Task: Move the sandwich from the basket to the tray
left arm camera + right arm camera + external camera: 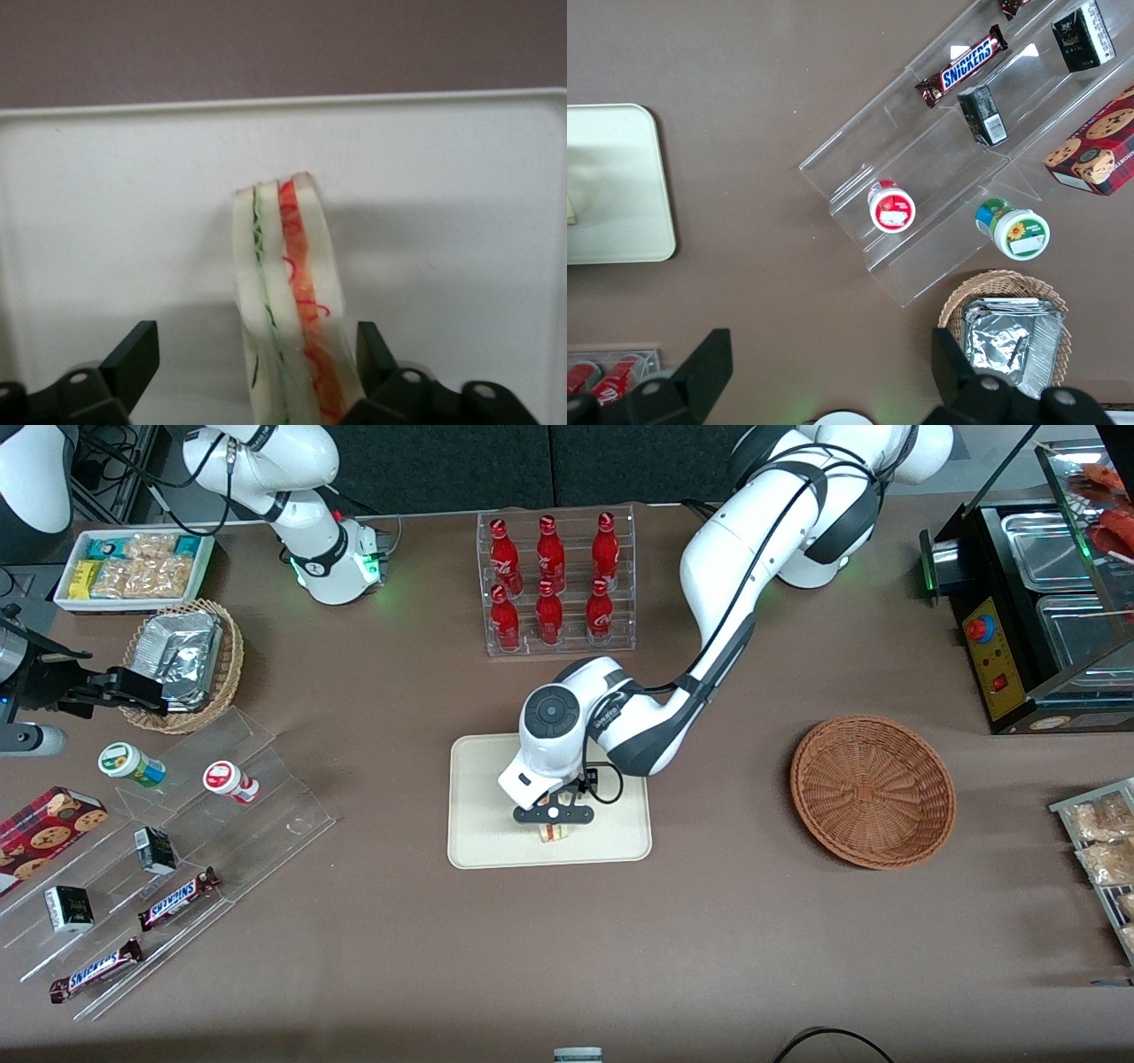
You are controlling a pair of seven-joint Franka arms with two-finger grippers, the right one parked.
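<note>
The sandwich, a wedge of white bread with green and red-orange layers, stands on edge on the cream tray, near its middle. My left gripper is directly above it, low over the tray. In the left wrist view the sandwich stands on the tray between the spread fingers of the gripper. One finger is well clear of it and the other is at its side. The gripper is open. The reddish-brown basket lies empty toward the working arm's end.
A clear rack of red bottles stands farther from the front camera than the tray. A tan wicker basket of foil packets, a clear stepped shelf with snacks and a white snack box lie toward the parked arm's end. A black appliance stands near the basket.
</note>
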